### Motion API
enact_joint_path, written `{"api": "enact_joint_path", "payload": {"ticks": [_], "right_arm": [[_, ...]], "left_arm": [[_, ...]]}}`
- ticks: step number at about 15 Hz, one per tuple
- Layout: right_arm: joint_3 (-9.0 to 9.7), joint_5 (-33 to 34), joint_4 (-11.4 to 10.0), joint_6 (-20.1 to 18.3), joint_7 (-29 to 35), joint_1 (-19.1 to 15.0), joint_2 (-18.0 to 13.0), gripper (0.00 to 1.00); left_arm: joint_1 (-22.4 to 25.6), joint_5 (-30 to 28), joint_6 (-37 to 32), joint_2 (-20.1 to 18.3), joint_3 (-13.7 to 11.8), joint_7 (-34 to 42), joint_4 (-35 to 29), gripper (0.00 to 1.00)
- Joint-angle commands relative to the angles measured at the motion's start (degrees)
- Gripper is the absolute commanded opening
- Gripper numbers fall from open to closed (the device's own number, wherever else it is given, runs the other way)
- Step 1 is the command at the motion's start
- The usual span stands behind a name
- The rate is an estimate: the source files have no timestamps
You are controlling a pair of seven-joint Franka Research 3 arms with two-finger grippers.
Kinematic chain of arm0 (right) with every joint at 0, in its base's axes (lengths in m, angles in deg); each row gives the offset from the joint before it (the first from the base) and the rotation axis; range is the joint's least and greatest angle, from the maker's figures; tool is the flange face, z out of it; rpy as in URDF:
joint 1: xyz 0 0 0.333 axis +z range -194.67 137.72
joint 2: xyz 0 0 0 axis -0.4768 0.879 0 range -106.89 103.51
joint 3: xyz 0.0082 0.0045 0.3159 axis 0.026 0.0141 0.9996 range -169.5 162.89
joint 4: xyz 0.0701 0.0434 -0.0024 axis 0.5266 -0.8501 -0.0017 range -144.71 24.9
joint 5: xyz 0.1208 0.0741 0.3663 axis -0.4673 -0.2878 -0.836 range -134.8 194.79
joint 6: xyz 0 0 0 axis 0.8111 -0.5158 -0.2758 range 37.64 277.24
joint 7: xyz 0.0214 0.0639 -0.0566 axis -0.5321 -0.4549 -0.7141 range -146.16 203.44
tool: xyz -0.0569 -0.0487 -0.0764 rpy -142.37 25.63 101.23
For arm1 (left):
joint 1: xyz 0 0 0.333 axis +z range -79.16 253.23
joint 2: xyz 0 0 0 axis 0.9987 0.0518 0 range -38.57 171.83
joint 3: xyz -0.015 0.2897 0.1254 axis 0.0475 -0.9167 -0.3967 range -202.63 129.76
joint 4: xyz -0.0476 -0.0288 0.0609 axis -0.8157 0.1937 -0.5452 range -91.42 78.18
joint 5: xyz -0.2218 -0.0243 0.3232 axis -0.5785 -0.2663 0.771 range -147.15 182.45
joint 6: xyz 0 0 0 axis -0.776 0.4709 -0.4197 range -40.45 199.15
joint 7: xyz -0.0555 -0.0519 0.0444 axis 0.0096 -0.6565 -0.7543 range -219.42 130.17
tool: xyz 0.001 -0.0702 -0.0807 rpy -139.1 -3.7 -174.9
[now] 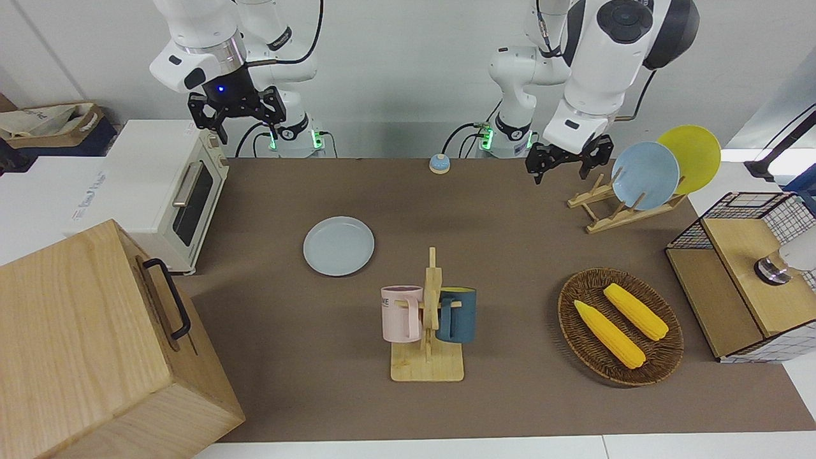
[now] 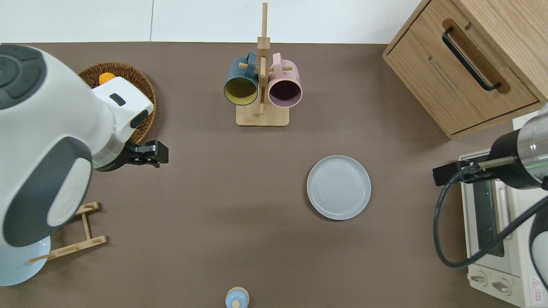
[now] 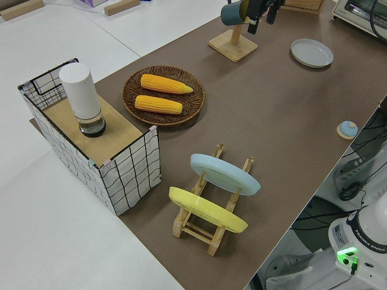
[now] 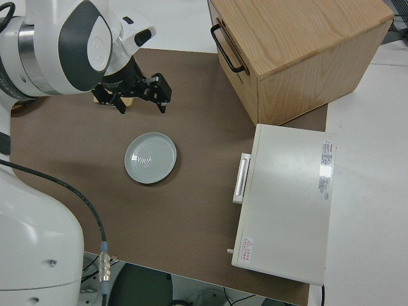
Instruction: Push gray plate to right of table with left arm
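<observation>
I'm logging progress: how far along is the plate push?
No push shows so far: the gray plate still lies flat toward the right arm's end of the table. The left gripper is up, clear of it, holding nothing. The right arm is parked.

Bare table [image 2: 214,179] around gray plate [image 2: 338,187]
</observation>
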Motion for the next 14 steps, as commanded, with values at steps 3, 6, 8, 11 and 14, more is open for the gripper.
{"api": "enact_joint_path", "payload": {"ticks": [3, 6, 8, 11, 14], "right_arm": [[0.77, -0.6, 0.5, -0.8, 0.1, -1.2, -0.2, 0.983], [0.86, -0.6, 0.5, -0.8, 0.1, -1.2, -0.2, 0.983], [0.86, -0.6, 0.5, -0.8, 0.1, -1.2, -0.2, 0.983], [0.77, -0.6, 0.5, -0.8, 0.1, -1.2, -0.2, 0.983], [0.86, -0.6, 0.5, -0.8, 0.1, -1.2, -0.2, 0.983]], "left_arm": [[9.2, -4.5, 0.5, -3.4, 0.6, 10.2, -3.8, 0.99], [9.1, -4.6, 3.3, -4.1, 0.7, 10.2, -6.9, 0.99], [8.9, -4.6, 8.0, -7.6, 0.7, 10.2, -13.0, 1.0], [8.7, -5.0, 10.0, -9.0, 0.7, 10.5, -16.0, 1.0], [8.9, -5.9, 10.5, -8.9, 0.7, 11.1, -15.8, 1.0]]}}
